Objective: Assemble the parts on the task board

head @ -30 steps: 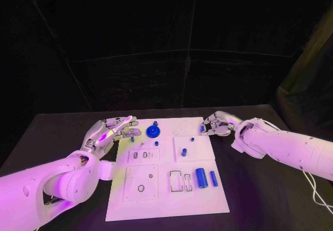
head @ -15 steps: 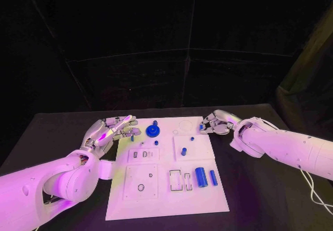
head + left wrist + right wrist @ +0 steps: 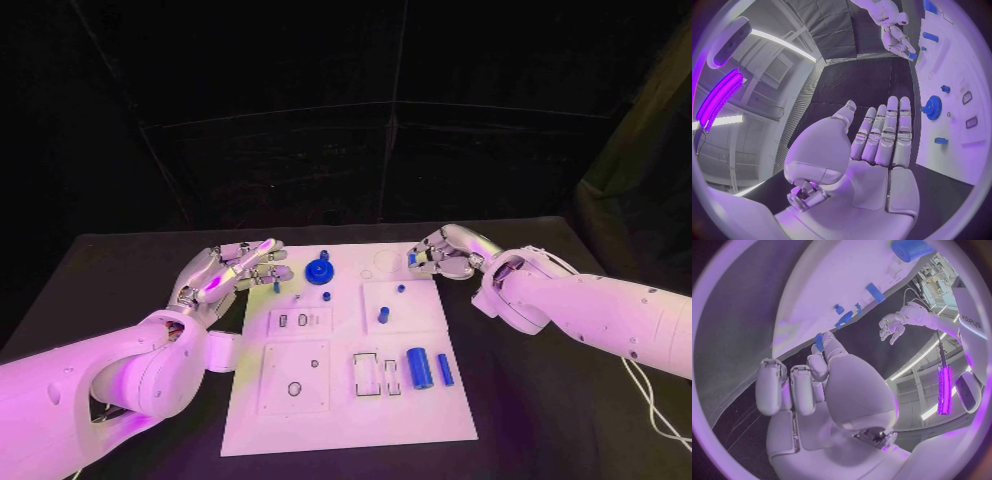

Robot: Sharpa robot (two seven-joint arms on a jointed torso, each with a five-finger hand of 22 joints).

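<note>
The white task board [image 3: 340, 410] lies in the middle of the black table. On it are a blue gear [image 3: 319, 272], five short blue pegs [image 3: 384, 315], a thick blue cylinder [image 3: 418, 368] and a thin blue bar [image 3: 444, 369]. My right hand [image 3: 441, 254] hovers at the board's far right corner and pinches a small blue part [image 3: 819, 340] at its fingertips; the left wrist view also shows that hand [image 3: 896, 34]. My left hand [image 3: 235, 266] is by the board's far left edge, fingers straight and apart [image 3: 884, 135], holding nothing. A small blue peg [image 3: 276, 287] stands just beside its fingertips.
The board has several empty recesses: a round ring outline [image 3: 382, 266] at the far edge, small slots [image 3: 294, 321] on the left, rectangular slots [image 3: 375, 376] near the cylinder. Bare black table [image 3: 562, 400] flanks the board on both sides.
My right hand has shifted a little left and farther away, over the board's far right corner, still with the blue part. The left hand has barely moved.
</note>
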